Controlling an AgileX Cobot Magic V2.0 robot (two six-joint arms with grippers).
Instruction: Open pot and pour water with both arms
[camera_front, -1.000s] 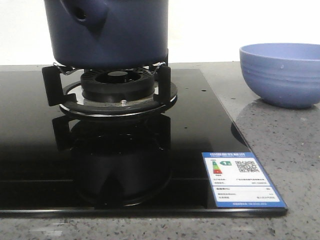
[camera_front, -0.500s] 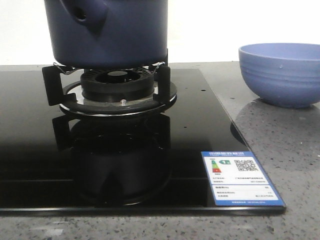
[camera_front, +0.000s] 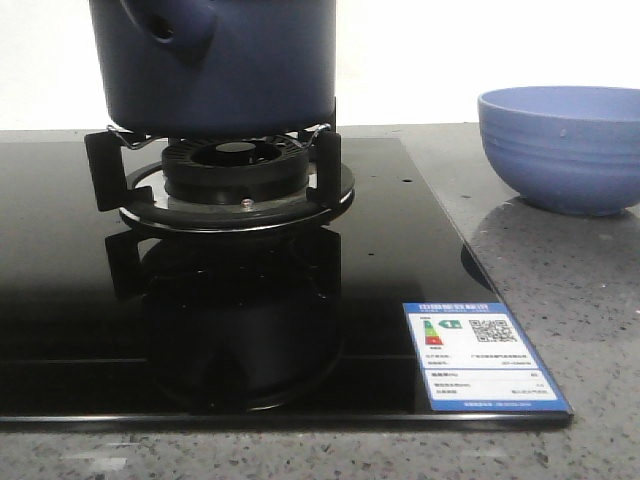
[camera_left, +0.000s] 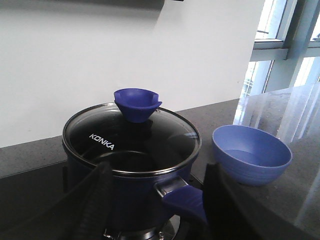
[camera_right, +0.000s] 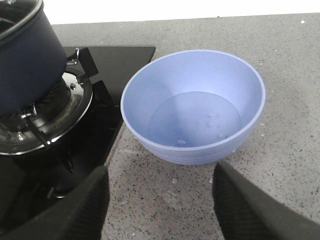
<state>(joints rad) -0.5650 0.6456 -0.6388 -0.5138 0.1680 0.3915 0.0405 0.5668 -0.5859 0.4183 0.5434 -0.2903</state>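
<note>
Lidded pot (camera_front: 212, 62) on burner (camera_front: 236, 180); bowl (camera_front: 562, 148) at right.
Left gripper (camera_left: 155, 210) and right gripper (camera_right: 157, 205): jaws apart, empty.

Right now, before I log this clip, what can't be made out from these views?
- Front view: the pot's top and lid are cut off by the upper edge.
- Left wrist view: the pot's contents are hidden by its dark, reflective glass lid.
- Right wrist view: most of the pot is cut off at the edge.
- Energy label: text too small to read.

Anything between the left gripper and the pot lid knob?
Nothing visible. In the left wrist view the left gripper sits open, short of the pot; the knob on the glass lid is unobstructed. The bowl stands off to the side.
</note>
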